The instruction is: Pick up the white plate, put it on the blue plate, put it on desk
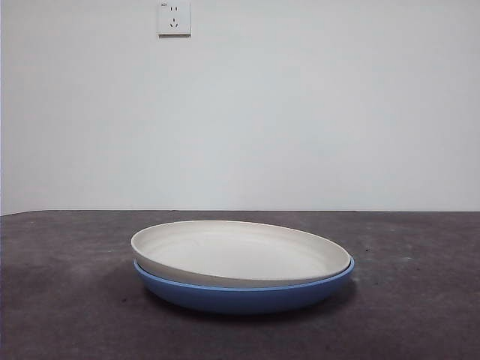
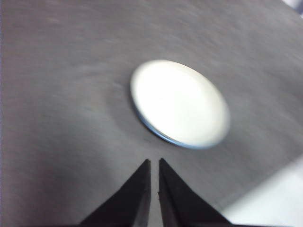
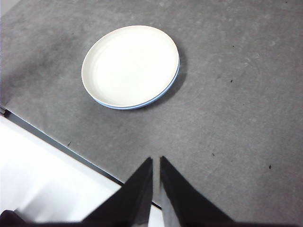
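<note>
2 plates sit in 1 stack on the desk (image 1: 67, 300), and I am not touching them. The white plate (image 1: 240, 252) lies inside the blue plate (image 1: 247, 294), so only the blue rim peeks out below it. In the front view the white plate sits a little crooked, with its left edge reaching past the blue one. The stack is out on the open desk, with bare dark desk all around it. My left gripper (image 2: 154, 163) hangs in the air above the desk, near the stack but apart from it. Its 2 black jaws are pressed almost together, with just a thin slit between them, and they hold nothing. That wrist view is blurry, so the white plate looks like a bright blob with a thin blue line on 1 side. My right gripper (image 3: 156, 159) also hangs up high, over the edge of the desk and well apart from the plates. Its 2 jaws are closed to a thin slit too, and they are empty. On the wall (image 1: 300, 112) behind the desk there is a white power socket (image 1: 174, 18).
</note>
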Action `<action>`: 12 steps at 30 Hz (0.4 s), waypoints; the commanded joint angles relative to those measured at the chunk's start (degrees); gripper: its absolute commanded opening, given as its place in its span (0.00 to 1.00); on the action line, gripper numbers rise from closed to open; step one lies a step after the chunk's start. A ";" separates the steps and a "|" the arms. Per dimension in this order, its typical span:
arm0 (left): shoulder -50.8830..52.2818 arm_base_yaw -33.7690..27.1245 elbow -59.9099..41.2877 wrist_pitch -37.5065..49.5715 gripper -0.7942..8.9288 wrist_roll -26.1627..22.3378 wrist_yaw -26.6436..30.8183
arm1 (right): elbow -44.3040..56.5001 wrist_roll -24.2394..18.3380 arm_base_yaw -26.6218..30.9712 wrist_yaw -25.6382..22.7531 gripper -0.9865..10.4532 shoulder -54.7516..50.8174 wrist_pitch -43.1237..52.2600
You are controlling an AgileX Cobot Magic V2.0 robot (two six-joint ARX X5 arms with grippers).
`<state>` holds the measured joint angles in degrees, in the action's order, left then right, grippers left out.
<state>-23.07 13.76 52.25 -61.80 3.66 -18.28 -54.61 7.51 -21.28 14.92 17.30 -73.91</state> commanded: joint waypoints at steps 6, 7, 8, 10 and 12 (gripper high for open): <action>7.76 -9.66 -24.41 34.21 0.11 -1.27 0.31 | -0.92 -0.48 -0.24 0.02 0.11 0.09 0.68; 9.14 -10.12 -27.82 38.45 0.11 -1.27 0.87 | -0.92 -0.50 -0.24 0.02 0.11 0.09 0.68; 10.56 -10.45 -31.10 42.36 0.11 -1.27 2.10 | -0.92 -0.48 -0.24 0.00 0.11 0.09 0.68; 13.22 -10.64 -36.63 48.09 0.11 -1.25 5.84 | -0.92 -0.48 -0.26 0.02 0.11 0.09 0.68; 15.67 -10.64 -41.18 51.25 0.11 -1.25 8.76 | -0.92 -0.48 -0.26 0.02 0.11 0.09 0.66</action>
<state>-7.88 3.16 12.40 -12.29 2.87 -10.44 -54.61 7.49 -21.28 14.92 17.30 -73.91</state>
